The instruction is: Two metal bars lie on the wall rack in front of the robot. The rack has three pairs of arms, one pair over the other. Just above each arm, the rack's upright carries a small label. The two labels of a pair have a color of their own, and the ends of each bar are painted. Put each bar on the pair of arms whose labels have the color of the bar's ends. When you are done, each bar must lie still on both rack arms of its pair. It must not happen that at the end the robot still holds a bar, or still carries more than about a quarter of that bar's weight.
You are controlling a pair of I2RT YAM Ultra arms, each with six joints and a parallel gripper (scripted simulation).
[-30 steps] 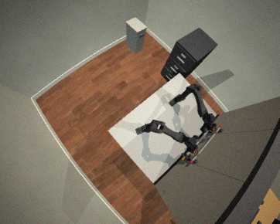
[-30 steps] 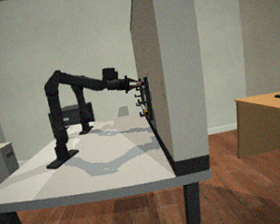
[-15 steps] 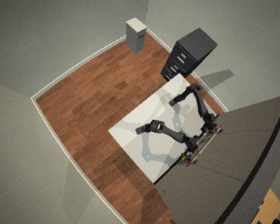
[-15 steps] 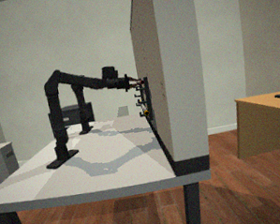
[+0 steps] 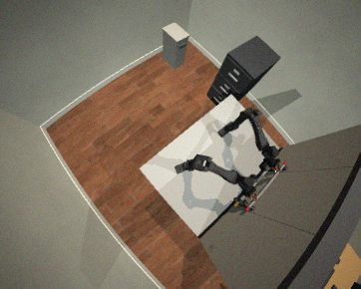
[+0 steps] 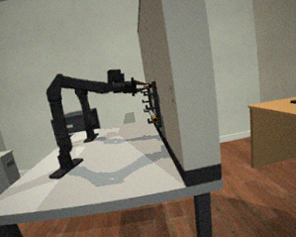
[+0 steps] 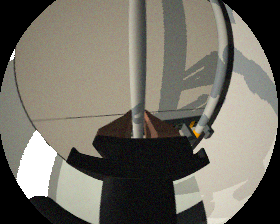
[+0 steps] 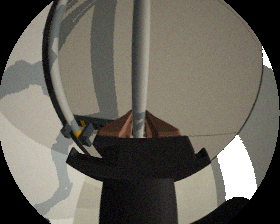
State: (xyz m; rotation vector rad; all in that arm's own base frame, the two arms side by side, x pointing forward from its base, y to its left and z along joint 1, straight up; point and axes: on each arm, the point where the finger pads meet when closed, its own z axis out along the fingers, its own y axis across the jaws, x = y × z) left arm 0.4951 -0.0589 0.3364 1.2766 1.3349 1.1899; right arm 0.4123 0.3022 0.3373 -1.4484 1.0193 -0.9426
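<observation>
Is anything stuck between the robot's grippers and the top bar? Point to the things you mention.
Nothing visible is. The left gripper (image 5: 277,169) (image 7: 138,112) and right gripper (image 5: 252,195) (image 6: 145,87) (image 8: 138,113) both have their jaws shut on the upper bar (image 5: 268,184) (image 6: 150,86) (image 7: 137,60) (image 8: 141,60).

Both grippers (image 7: 137,122) (image 8: 139,122) are closed, holding level at the same height.Left gripper (image 7: 137,122) and right gripper (image 8: 138,113) are both clamped firmly.
</observation>
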